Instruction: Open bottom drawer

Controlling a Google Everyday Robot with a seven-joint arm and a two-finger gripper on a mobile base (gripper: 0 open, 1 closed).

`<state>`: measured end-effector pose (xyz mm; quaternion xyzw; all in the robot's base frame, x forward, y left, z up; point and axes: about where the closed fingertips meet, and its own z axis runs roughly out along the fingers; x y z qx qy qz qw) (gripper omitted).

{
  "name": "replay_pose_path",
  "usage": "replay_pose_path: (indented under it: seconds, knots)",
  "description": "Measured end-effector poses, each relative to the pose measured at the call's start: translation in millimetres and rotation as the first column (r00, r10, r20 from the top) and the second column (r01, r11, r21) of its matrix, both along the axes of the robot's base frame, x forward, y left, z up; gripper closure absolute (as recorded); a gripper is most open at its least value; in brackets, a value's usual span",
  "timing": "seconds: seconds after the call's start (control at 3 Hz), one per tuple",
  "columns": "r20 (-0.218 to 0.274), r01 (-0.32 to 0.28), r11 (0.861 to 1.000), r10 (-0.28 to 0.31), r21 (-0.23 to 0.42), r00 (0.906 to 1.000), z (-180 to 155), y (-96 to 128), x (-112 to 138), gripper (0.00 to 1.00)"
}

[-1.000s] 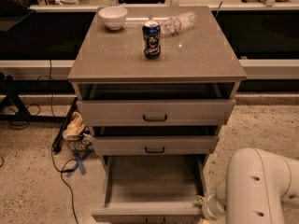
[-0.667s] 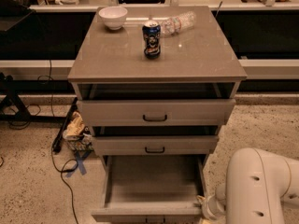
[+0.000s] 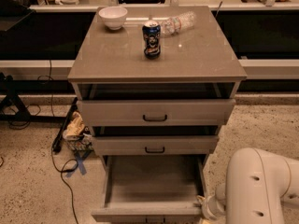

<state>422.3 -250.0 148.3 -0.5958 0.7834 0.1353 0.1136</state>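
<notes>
End effector [image 3: 206, 208] sits low at the right front corner of the bottom drawer [image 3: 154, 183], largely hidden behind the white arm [image 3: 261, 185]; it is open. Beneath the table [image 3: 196, 62] top, that lowest drawer stands pulled well out, so the opening looks essentially done, with only backing off left. On top are a white bowl [image 3: 113, 17], a toppled plastic bottle [image 3: 178, 22] and a dark blue can [image 3: 151, 39]; its label is unreadable.
</notes>
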Motion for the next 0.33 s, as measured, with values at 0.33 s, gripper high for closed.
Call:
replay_pose_path:
  seconds: [0.33]
  knots:
    - [0.0,0.0,1.0,0.0,0.0,1.0,0.0,0.2,0.0,0.0]
